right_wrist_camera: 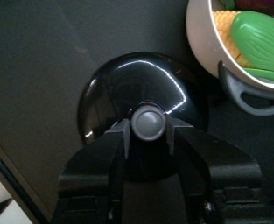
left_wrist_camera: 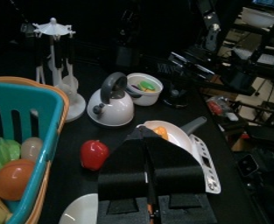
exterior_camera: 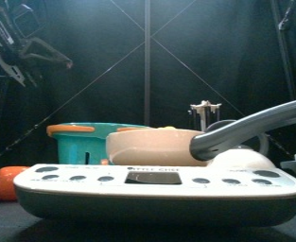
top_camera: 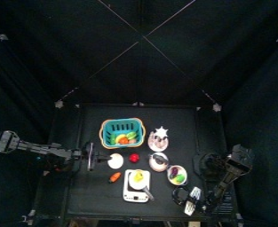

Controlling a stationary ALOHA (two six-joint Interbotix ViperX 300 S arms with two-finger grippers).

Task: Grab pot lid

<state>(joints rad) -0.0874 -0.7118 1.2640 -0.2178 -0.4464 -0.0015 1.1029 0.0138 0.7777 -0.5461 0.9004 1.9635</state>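
Note:
The pot lid (right_wrist_camera: pixel 125 83) is a glossy black dome lying flat on the table near its front right corner, beside a white bowl (right_wrist_camera: pixel 201 39) that holds green and yellow pieces. My right gripper (right_wrist_camera: pixel 149 133) is down over it at a slant, open, one finger close on either side of the grey centre knob (right_wrist_camera: pixel 149 117). I cannot see whether the fingers touch the knob. In the top view the right gripper (top_camera: pixel 186 199) covers the lid. My left gripper (left_wrist_camera: pixel 151 166) is held shut above the table's left side (top_camera: pixel 91 157), holding nothing.
A teal basket (top_camera: pixel 122 133) of toy food stands at the back. A white rack (top_camera: pixel 160 136), a kettle (top_camera: pixel 160 161) and the bowl (top_camera: pixel 177 175) run down the middle. A white toy stove sits at the front, with small red and orange pieces beside it.

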